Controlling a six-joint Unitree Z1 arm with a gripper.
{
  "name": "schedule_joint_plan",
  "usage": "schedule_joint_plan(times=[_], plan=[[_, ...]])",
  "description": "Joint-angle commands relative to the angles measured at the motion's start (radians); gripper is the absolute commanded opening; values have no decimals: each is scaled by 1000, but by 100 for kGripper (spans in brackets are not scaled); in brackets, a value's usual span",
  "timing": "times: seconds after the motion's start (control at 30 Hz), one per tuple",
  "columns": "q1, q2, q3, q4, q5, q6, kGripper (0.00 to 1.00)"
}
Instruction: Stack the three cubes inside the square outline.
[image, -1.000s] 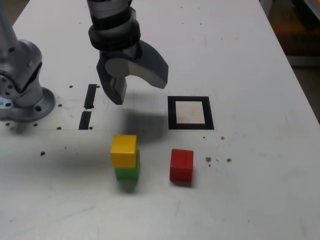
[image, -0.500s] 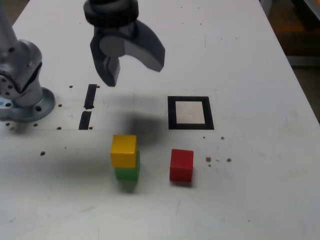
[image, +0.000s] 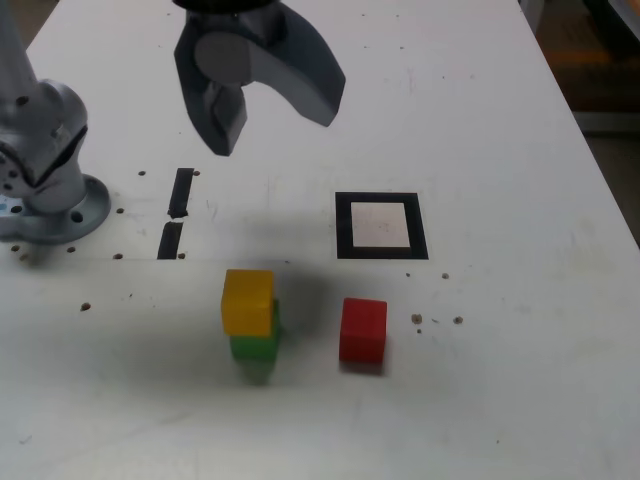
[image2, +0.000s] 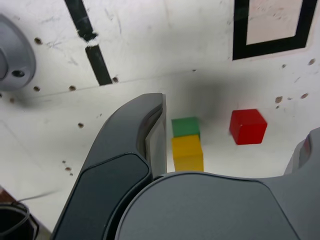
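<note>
Gripper (image: 268, 110) higher; three cubes (image: 249, 300), unmoved.

Exterior high front; wrist downward, close.

green cube (image: 255, 350) mostly hidden under yellow cube (image: 248, 300), end effector (image: 270, 115) cropped

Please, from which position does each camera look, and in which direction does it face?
Exterior view: off the arm, above the white table, looking down and across it to the arm's base; the open claw hangs at the top.
Wrist view: on the arm behind the claw, looking down between its fingers at the table.
Both show the yellow cube on the green cube, the red cube beside them, the empty black square and the black bars.
</note>
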Motion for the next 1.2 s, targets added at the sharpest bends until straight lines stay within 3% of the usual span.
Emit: schedule_joint_plan(times=[0.0,0.37,0.6,0.73,1.0,1.17], plan=[[-15,12,-9,19,-9,-12,93],[-79,63,3,74,-103,-72,93],[-110,102,-14,53,-135,-102,93],[-115,122,-58,43,-123,-111,93],[-118,170,-192,79,-48,-118,92],[-122,216,-251,84,-37,-118,92]])
